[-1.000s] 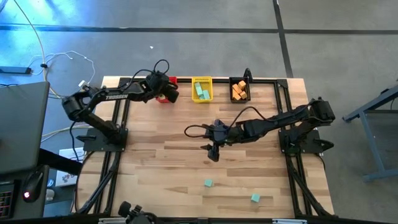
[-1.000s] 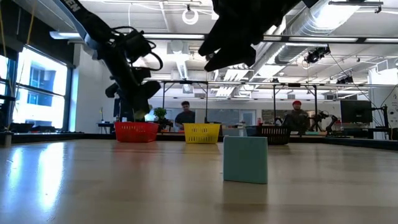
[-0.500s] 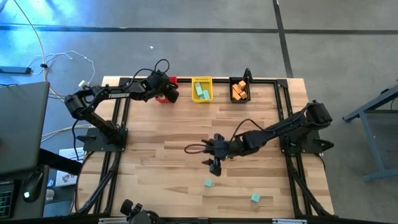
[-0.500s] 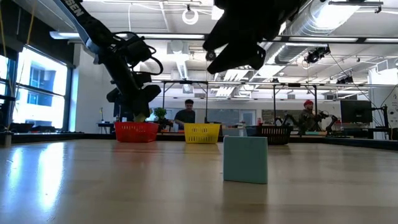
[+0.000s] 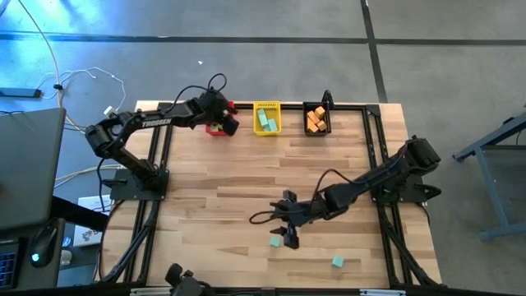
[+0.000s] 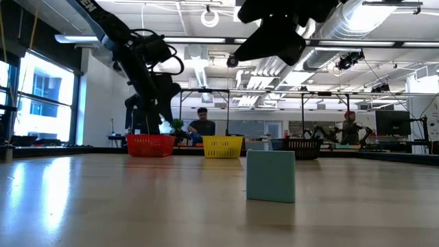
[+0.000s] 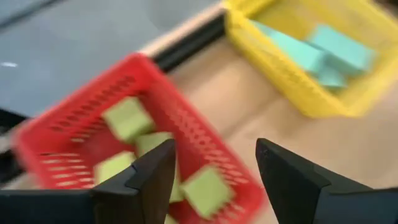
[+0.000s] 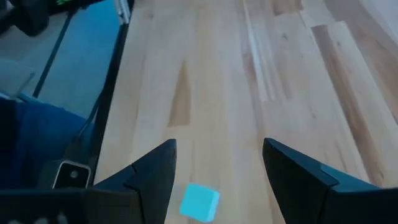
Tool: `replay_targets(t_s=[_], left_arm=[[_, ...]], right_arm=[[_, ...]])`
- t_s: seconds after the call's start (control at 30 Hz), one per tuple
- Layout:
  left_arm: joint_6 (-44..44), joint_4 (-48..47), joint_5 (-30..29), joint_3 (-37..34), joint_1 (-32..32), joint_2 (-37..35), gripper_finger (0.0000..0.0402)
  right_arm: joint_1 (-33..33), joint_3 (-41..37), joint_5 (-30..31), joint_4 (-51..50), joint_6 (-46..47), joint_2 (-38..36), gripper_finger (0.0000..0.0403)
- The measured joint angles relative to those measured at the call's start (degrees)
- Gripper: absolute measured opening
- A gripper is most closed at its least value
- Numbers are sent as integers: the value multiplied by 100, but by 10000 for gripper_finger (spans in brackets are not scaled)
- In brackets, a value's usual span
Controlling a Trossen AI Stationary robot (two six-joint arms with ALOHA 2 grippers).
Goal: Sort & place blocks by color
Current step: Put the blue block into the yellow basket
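My right gripper point(image 5: 288, 236) hangs open and empty well above the table, beside a teal cube point(image 5: 276, 242) that sits flat on the wood; the cube also shows just ahead of the fingers in the right wrist view point(image 8: 199, 202). A second teal cube point(image 5: 337, 261) lies nearer the front edge. My left gripper point(image 5: 223, 123) is open and empty over the red bin point(image 7: 93, 124), which holds several yellow-green blocks point(image 7: 127, 118). The yellow bin point(image 5: 266, 117) holds teal blocks, and the black bin point(image 5: 316, 119) holds orange blocks.
The three bins stand in a row along the table's far edge. Dark frame rails point(image 5: 160, 173) run down both sides of the table. A cable point(image 5: 263, 215) trails from the right arm over the wood. People show in the room behind, in the low view point(image 6: 201, 123).
My right gripper has gone toward the table's near edge, from mid-table to right beside the teal cube, staying open. My left gripper has shifted a little toward the right over the red bin. The blocks have not moved.
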Motion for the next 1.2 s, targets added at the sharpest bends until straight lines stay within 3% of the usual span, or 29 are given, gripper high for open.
replay_targets(t_s=[0.23,0.4,0.8,1.2], left_arm=[[1,-677,1770,339,-164,-6,205],[0,-889,2571,348,-554,-8,205],[-25,-1628,2603,348,-2021,-34,204],[-60,-1894,2600,350,-2901,-836,204]], right_arm=[[139,0,-130,-14,-765,0,226],[141,0,-286,-73,-1647,0,226],[-80,0,-799,-231,-3890,-2,226],[-316,0,-1329,133,-4325,361,226]])
